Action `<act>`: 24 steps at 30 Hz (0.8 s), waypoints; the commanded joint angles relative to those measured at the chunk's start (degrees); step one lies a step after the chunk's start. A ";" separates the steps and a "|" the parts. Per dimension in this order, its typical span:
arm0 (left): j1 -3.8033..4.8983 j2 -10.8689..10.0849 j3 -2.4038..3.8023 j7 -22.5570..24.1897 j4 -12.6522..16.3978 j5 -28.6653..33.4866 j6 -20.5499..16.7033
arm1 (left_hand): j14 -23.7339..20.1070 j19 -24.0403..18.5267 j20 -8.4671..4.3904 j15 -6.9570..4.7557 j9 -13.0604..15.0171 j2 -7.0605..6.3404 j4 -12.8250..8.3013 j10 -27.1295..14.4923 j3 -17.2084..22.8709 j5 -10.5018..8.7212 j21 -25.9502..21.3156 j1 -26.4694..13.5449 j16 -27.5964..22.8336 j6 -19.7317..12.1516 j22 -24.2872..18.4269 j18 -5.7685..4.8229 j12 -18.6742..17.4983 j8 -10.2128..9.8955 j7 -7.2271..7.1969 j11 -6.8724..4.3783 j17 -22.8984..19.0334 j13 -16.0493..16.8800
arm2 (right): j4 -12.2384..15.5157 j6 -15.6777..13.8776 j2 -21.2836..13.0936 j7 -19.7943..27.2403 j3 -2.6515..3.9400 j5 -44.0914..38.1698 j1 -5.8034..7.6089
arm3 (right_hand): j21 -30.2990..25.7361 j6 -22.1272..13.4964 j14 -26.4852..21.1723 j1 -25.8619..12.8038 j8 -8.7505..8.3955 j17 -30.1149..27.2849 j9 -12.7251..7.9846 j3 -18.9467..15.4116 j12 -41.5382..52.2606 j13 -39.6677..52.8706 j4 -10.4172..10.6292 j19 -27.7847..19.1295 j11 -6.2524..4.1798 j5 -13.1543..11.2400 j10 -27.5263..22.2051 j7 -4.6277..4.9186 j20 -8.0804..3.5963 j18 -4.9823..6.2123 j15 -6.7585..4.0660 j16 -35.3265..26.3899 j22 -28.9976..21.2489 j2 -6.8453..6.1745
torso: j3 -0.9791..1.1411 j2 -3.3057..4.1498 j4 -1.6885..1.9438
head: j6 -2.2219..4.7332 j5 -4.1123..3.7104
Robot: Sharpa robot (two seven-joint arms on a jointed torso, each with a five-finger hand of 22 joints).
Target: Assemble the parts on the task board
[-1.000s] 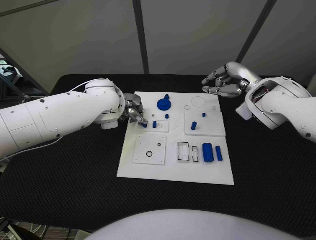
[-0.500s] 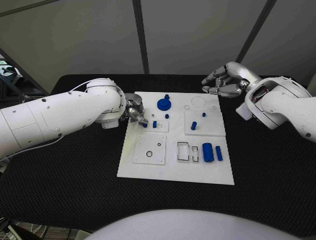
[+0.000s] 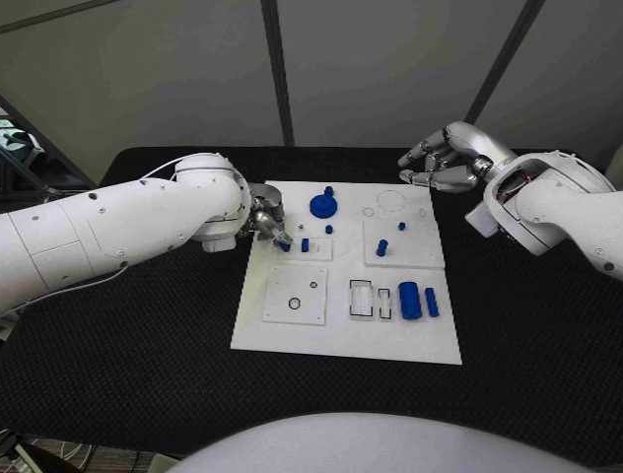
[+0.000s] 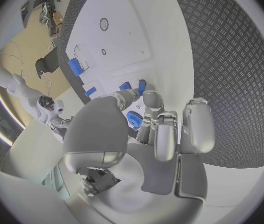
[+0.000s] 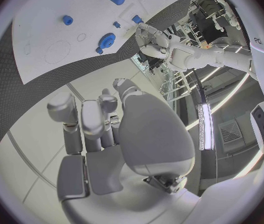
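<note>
A small blue peg (image 3: 285,245) was pinched by the left hand (image 3: 266,223) over the task board (image 3: 347,340). The peg was judged light, rigid and slippery, best gripped at its sides. The right hand (image 3: 441,158) was curled on nothing.

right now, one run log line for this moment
left hand: pinching small blue part at task board left edge | right hand: curled, holding nothing, beyond far edge

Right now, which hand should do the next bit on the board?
Probably the left hand: its fingers are down at a small blue part on the board. The right hand is raised past the far edge.
</note>
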 commanded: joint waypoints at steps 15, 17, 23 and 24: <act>-0.55 0.99 -0.60 -0.33 -0.90 -0.81 0.42 | 5.88 1.08 -0.42 -0.87 -0.43 0.85 -0.85 1.78 -3.13 -0.13 1.11 -5.29 0.68 2.10 2.91 -0.94 1.57 -0.26 -0.69 -1.07 14.91 1.26 | 0.16 0.27 -0.04 0.52 0.04 0.01 0.09 | -0.22 0.26 0.95 -0.16 -0.31 -0.04 -0.07 0.38 0.14 -0.10 0.09 0.44 -0.09 0.21 -0.31 -0.02 0.10 1.10 -0.05 -0.42 -0.02 -0.56 | 0.00 0.04 0.02 | 0.09 -0.18; -0.55 1.05 -0.60 -0.34 -0.97 -0.81 0.50 | 5.91 1.19 -0.45 -0.89 -0.47 0.91 -0.65 1.87 -3.68 -0.13 1.26 -5.53 0.74 2.25 3.08 -0.99 1.73 -0.32 -0.71 -1.09 15.00 1.45 | 0.17 0.30 -0.05 0.51 0.04 0.01 0.09 | -0.22 0.26 0.95 -0.16 -0.31 -0.04 -0.07 0.38 0.14 -0.10 0.09 0.44 -0.09 0.21 -0.31 -0.02 0.10 1.10 -0.05 -0.42 -0.02 -0.56 | -0.03 0.05 0.03 | 0.08 -0.20; -0.55 1.21 -0.62 -0.35 -1.13 -0.81 0.69 | 5.93 1.36 -0.49 -0.92 -0.54 1.05 -0.28 2.08 -4.61 -0.12 1.53 -5.94 0.79 2.57 3.38 -1.06 2.03 -0.39 -0.78 -1.14 15.07 1.78 | 0.20 0.33 -0.06 0.50 0.04 0.01 0.09 | -0.22 0.26 0.95 -0.16 -0.31 -0.04 -0.07 0.38 0.14 -0.10 0.09 0.44 -0.09 0.21 -0.31 -0.02 0.10 1.10 -0.05 -0.42 -0.02 -0.56 | -0.02 0.05 0.04 | 0.06 -0.24; -0.55 1.23 -0.62 -0.36 -1.16 -0.81 0.78 | 5.93 1.37 -0.49 -0.92 -0.54 1.06 -0.27 2.09 -4.66 -0.12 1.55 -5.95 0.79 2.59 3.40 -1.07 2.06 -0.39 -0.79 -1.15 15.07 1.82 | 0.21 0.34 -0.07 0.49 0.04 0.01 0.09 | -0.22 0.26 0.95 -0.16 -0.31 -0.04 -0.07 0.38 0.14 -0.10 0.09 0.44 -0.09 0.21 -0.31 -0.02 0.10 1.10 -0.05 -0.42 -0.02 -0.56 | -0.02 0.05 0.04 | 0.01 -0.23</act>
